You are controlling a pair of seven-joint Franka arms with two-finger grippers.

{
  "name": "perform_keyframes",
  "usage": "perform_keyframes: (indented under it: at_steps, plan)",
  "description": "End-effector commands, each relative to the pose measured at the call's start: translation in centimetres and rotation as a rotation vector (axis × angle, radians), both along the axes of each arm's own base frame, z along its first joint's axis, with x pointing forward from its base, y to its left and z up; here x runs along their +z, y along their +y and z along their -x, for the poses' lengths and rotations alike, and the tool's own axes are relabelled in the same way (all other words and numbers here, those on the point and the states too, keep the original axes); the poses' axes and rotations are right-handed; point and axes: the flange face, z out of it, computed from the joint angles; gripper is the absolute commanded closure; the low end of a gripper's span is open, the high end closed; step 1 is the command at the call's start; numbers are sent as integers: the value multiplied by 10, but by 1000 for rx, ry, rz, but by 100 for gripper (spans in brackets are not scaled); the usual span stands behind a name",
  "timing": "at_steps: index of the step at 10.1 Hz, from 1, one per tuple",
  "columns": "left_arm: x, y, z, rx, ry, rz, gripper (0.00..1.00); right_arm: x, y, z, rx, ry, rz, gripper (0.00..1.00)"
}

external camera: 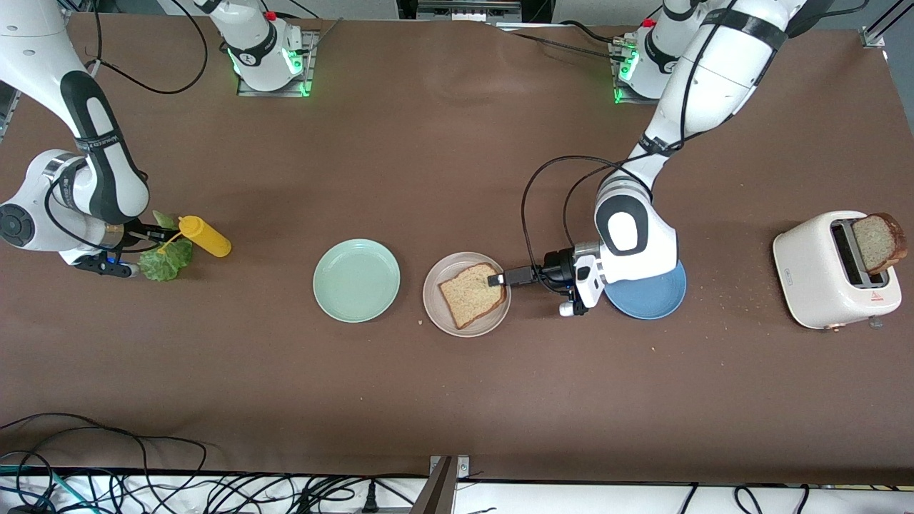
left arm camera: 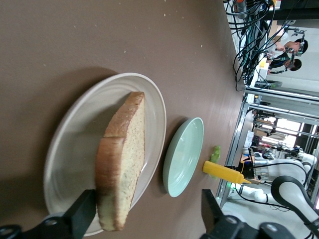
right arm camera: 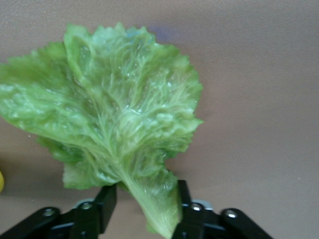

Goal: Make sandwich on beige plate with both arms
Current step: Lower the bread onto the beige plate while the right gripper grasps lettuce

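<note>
One slice of brown wheat bread lies flat on the beige plate at mid table. My left gripper is open at the slice's corner, on the plate's edge toward the left arm's end. In the left wrist view the bread lies on the plate, its crust close to one finger of the wide-open gripper. My right gripper is at the right arm's end of the table, closing on the stem end of the ruffled green lettuce leaf. The right wrist view shows the leaf's stem between the open fingers of that gripper.
A yellow squeeze bottle lies beside the lettuce. A mint-green plate sits beside the beige plate. A blue plate lies under the left wrist. A white toaster with a bread slice in its slot stands at the left arm's end.
</note>
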Motion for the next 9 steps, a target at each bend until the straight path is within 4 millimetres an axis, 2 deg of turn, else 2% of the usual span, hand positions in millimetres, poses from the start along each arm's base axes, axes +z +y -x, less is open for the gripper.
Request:
perform_keyframes:
  at_steps: [1,3,4,5,7,9]
  plan:
    - [18,20,-10,-55,-77,-62,0,1,-2,0,16,-1,4,100]
    - [37,33,-14,-87,-113,-97,0,3,-2,-2,19,-7,6,100]
    - [44,40,-13,-104,-125,-118,0,11,-3,-7,34,-22,5,100]
    - [50,53,-12,-124,-141,-151,0,29,-6,-17,57,-43,5,100]
    - [57,84,-10,-178,-170,-239,0,85,-10,-40,67,-15,-9,100]
    - [78,124,-8,-219,-218,-342,0,148,-13,-61,54,39,-22,100]
